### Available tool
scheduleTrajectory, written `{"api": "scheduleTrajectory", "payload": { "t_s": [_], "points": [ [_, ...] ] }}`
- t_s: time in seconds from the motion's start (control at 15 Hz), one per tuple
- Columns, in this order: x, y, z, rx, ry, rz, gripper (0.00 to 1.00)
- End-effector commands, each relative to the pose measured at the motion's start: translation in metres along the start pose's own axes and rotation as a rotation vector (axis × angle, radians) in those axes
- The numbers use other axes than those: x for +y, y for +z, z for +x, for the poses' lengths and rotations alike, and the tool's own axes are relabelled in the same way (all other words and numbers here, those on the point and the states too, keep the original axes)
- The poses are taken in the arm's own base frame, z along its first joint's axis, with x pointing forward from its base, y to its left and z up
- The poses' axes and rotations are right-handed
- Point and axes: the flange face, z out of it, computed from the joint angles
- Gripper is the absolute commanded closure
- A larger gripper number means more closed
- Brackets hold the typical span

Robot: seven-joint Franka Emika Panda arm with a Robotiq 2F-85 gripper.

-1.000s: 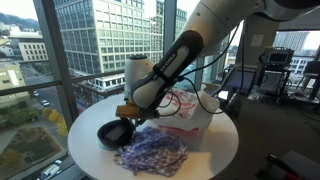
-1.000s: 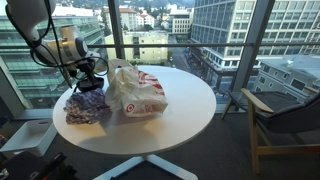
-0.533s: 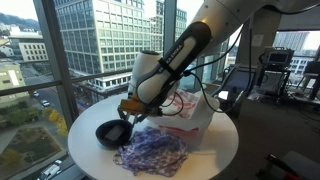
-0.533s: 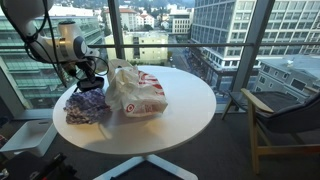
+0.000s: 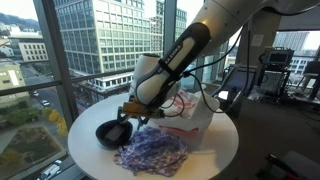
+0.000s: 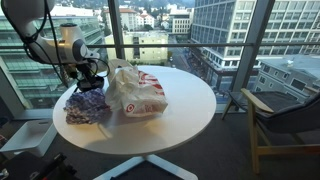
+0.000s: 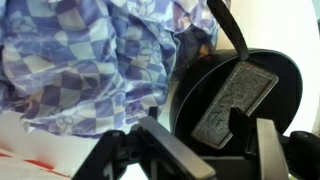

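**Open gripper poised over a black pan on a round table**

A round white table (image 6: 185,125) by tall windows is shown, with city buildings outside. The robot's gripper (image 7: 214,135) is seen just above a black pan (image 7: 195,85) near the table's edge. Its fingers are spread wide and nothing is gripped between them. A grey, textured slab (image 7: 232,100) lies tilted inside the pan, leaning toward the far wall. A thin dark handle (image 7: 228,30) rises from the pan's rim. What the slab is made of cannot be told.

A crumpled blue-and-white checked cloth (image 7: 90,60) lies just beside the pan and appears to touch its side. A white bag with red markings (image 5: 188,108) stands behind the cloth in one exterior view, and to its right in the other.

The step in hand is judged to be work at the pan with the jaws parted. For it to be done well, the fingers should be kept clear of the rim and the handle. A straight vertical path is advised, so that the pan is not nudged toward the table's edge. The cloth's folds should also be avoided, since a fingertip could be snagged in them.
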Motion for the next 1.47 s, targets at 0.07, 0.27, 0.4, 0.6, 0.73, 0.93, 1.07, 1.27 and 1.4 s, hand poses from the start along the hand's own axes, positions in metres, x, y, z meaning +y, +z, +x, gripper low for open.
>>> {"api": "scheduleTrajectory", "payload": {
  "t_s": [0.07, 0.27, 0.4, 0.6, 0.73, 0.93, 1.07, 1.27, 1.4],
  "points": [
    [-0.017, 0.002, -0.001, -0.005, 0.031, 0.02, 0.0],
    [-0.038, 0.003, 0.005, 0.004, 0.056, 0.014, 0.0],
    [-0.051, 0.0, 0.015, 0.016, 0.064, 0.019, 0.0],
    [-0.062, 0.0, 0.034, 0.064, 0.074, 0.028, 0.0],
    [-0.064, 0.01, 0.044, 0.056, 0.075, 0.039, 0.0],
    [-0.063, 0.031, 0.05, 0.018, 0.073, 0.03, 0.0],
    [-0.062, 0.046, 0.052, 0.005, 0.068, 0.016, 0.0],
    [-0.056, 0.065, 0.054, -0.022, 0.061, -0.007, 0.0],
    [-0.053, 0.078, 0.054, -0.048, 0.056, -0.017, 0.0]
  ]
}}
